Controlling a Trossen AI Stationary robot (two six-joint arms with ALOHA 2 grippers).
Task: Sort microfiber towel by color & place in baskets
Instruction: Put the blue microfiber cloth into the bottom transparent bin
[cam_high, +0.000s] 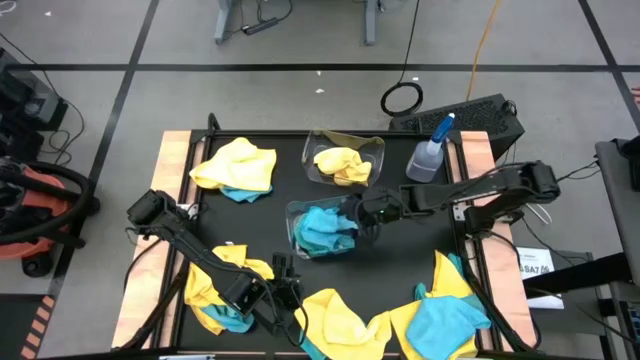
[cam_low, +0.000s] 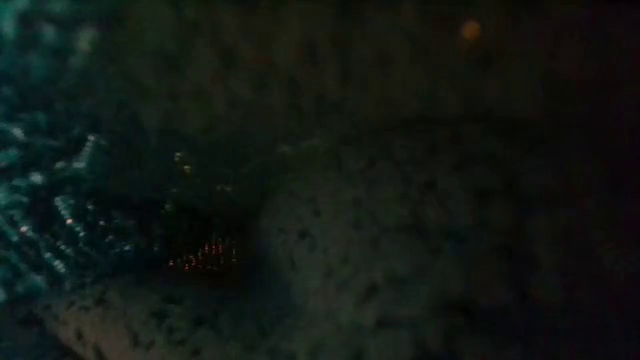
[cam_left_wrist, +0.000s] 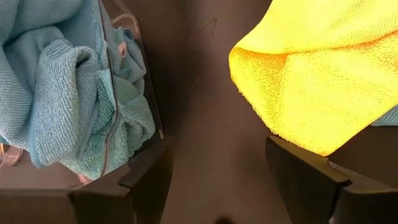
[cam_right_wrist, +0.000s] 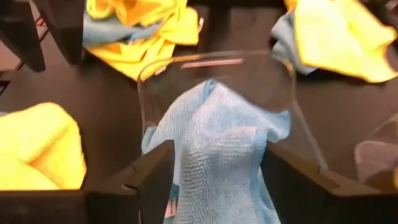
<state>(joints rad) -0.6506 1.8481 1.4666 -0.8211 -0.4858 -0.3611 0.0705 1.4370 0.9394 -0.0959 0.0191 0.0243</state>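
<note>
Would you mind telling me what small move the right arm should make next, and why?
Probably lower the right end effector and close it to tuck the towel in: it is open over the basket, and the blue towel already lies inside between its fingers.

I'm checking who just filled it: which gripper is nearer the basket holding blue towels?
The right gripper: it hangs open at that basket's edge, over the blue towels. The left gripper is open too, lower on the table, beside a yellow towel.

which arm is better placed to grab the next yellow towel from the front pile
Left. Its open pincer sits by the bright yellow fuzzy microfiber towel at the table's front edge. The right pincer, open, is over the clear plastic basket of turquoise towels.
</note>
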